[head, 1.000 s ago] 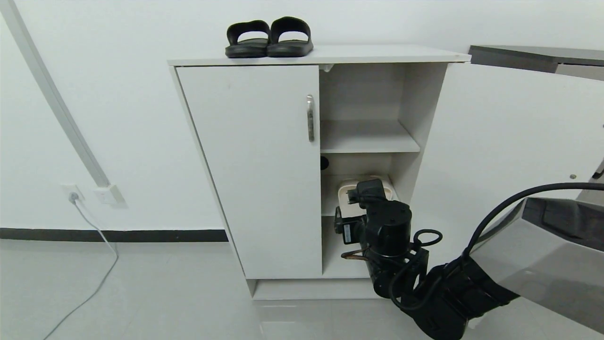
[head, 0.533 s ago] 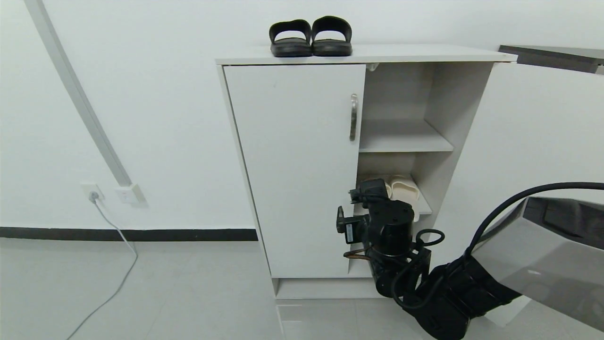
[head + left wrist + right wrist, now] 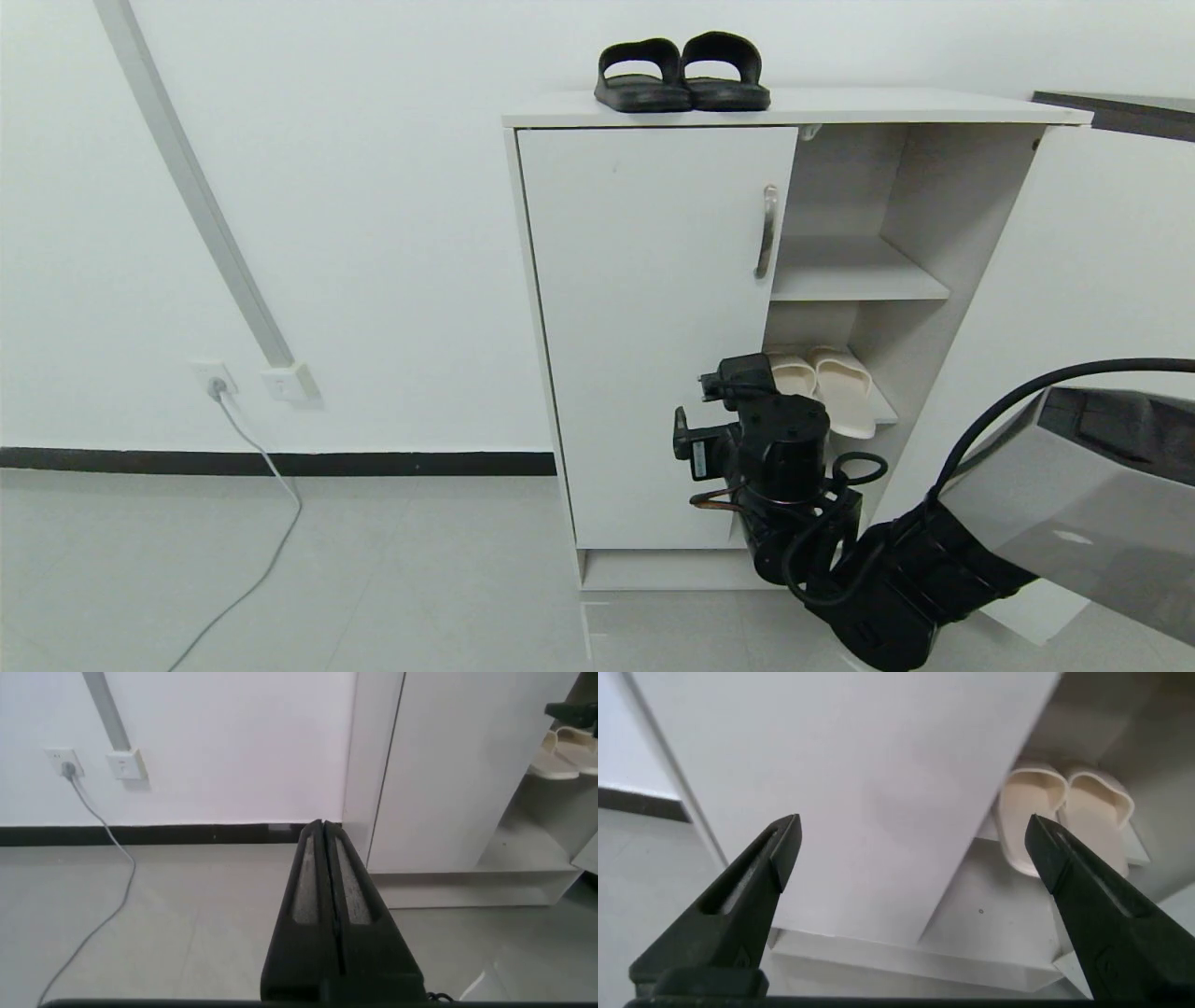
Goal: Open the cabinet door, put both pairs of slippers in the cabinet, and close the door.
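Note:
A pair of black slippers (image 3: 683, 73) stands on top of the white cabinet (image 3: 653, 327). Its left door is closed, with a metal handle (image 3: 767, 231); its right door (image 3: 1074, 280) is swung open. A pair of cream slippers (image 3: 831, 383) lies on the middle shelf inside, also seen as cream slippers (image 3: 1064, 812) from the right wrist. My right gripper (image 3: 910, 849) is open and holds nothing, low in front of the closed door's inner edge, short of the shelf. My left gripper (image 3: 324, 873) is shut, empty, above the floor left of the cabinet.
A wall socket with a grey cable (image 3: 217, 383) and a slanted grey conduit (image 3: 187, 177) are on the wall to the left. Bare tiled floor (image 3: 373, 579) spreads before the cabinet. A grey surface (image 3: 1120, 101) shows behind the open door.
The camera has moved, so the cabinet shows farther right. The right gripper, before in front of the cream slippers, now sits left of them by the closed door's edge.

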`<state>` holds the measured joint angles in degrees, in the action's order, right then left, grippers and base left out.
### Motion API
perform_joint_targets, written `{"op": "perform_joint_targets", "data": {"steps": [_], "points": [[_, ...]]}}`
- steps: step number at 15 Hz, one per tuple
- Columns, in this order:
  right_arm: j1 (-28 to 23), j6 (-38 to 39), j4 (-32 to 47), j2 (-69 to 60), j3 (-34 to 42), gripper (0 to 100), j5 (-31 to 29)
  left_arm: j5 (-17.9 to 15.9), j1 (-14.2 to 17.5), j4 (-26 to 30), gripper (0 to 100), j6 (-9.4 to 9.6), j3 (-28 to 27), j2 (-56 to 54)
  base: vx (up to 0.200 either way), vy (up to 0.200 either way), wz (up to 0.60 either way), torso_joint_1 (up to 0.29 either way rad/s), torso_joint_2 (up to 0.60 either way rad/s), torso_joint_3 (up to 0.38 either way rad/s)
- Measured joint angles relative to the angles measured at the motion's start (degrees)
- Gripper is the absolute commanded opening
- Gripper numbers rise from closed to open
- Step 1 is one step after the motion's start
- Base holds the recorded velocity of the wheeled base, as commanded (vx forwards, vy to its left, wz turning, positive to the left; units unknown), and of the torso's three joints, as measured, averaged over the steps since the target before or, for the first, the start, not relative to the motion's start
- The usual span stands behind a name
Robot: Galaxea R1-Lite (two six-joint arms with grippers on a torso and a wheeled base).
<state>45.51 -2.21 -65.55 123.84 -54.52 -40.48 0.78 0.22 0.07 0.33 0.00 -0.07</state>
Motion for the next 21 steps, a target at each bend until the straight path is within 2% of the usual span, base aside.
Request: {"op": "perform_joint_targets", "data": {"steps": [17,21], "points": [[0.2,-0.1,0.2,-0.3,1.9,100,0.1,0.0,0.0,-0.1,0,0.02,0.0,0.0,0.000,0.000,0.00,0.000,0.00,-0.003],[0.2,-0.1,0.4,-0.7,2.5,100,0.1,0.0,0.0,0.0,0,0.05,0.0,0.0,0.000,0.000,0.00,0.020,-0.24,-0.315]]}}
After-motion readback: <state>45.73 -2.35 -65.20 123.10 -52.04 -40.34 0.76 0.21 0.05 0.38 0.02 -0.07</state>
